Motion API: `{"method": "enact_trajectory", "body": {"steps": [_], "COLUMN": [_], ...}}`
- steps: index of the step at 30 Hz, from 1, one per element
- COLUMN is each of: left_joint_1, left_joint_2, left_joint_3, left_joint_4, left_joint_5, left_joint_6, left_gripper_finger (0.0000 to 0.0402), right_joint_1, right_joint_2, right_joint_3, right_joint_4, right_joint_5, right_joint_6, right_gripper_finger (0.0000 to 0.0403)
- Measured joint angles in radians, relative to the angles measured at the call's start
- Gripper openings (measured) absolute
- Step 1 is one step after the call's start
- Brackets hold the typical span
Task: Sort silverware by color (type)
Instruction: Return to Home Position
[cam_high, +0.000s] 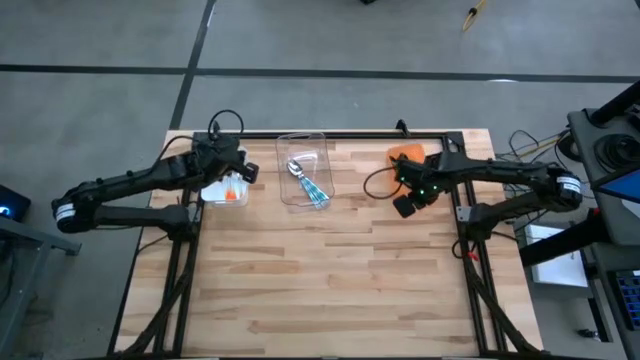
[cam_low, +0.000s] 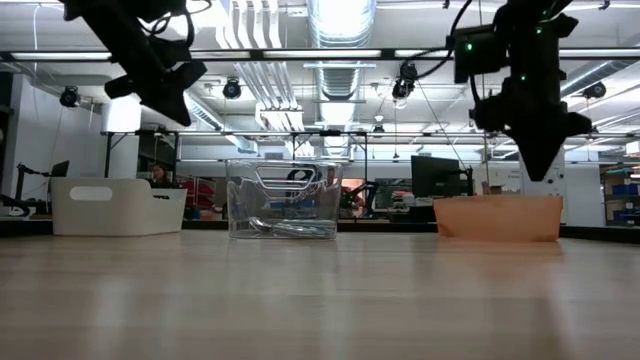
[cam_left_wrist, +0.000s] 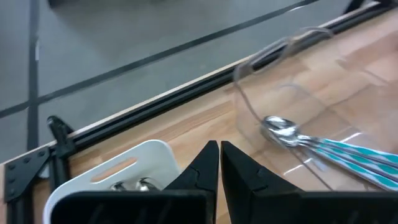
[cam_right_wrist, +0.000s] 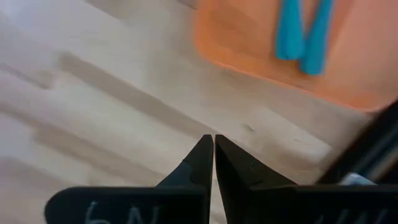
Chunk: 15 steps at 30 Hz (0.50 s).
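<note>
1. FOREGROUND: The pale wooden-plank worktop (cam_high: 330, 280) shows only bare boards. No spoon lies loose on it in the high view.
2. MIDDLE: The right claw (cam_right_wrist: 213, 138) hangs above the boards just beside the orange rectangular plastic bin (cam_right_wrist: 236, 43), its two dark fingers pressed together on nothing. The left claw (cam_left_wrist: 219, 144), likewise closed and empty, hovers over the white rectangular plastic bin (cam_left_wrist: 155, 155). In the low view the left claw rides well above the bin rims, the right one only just above them.
3. FAR EDGE: The silverware lies in the three bins.
   - The light blue-handled spoons (cam_right_wrist: 303, 31) are in the orange bin.
   - The silver-bowled spoons with teal patterned handles (cam_left_wrist: 323, 149) are in the clear rectangular plastic bin (cam_high: 300, 148), which stands between the other two.
   - The orange-handled spoons (cam_high: 233, 193) are in the white bin.
4. STEP IN HAND: With every visible spoon binned, the sorting looks finished. The step now appears to be drawing both arms back to their rest pose.
5. NEXT MOVE: Each arm will likely need to stay above the bin rims and pull back toward its own side with its fingers closed. The right arm will also carry along its own black cable loop (cam_high: 378, 185), now near the orange bin.
6. BACKGROUND: A workshop with ceiling ducts (cam_low: 340, 20) fills the low view beyond the worktop.
</note>
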Motion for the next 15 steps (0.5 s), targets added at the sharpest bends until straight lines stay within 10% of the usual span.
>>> {"method": "enact_trajectory", "body": {"steps": [15], "left_joint_1": [-0.101], "left_joint_2": [-0.005], "left_joint_3": [0.000], "left_joint_4": [0.014], "left_joint_5": [-0.001], "left_joint_6": [0.001], "left_gripper_finger": [0.0000], "right_joint_1": [0.005], "right_joint_2": [0.192], "right_joint_3": [-0.019], "right_joint_4": [0.125], "right_joint_5": [0.174], "right_joint_6": [-0.018], "right_gripper_finger": [0.0009]}}
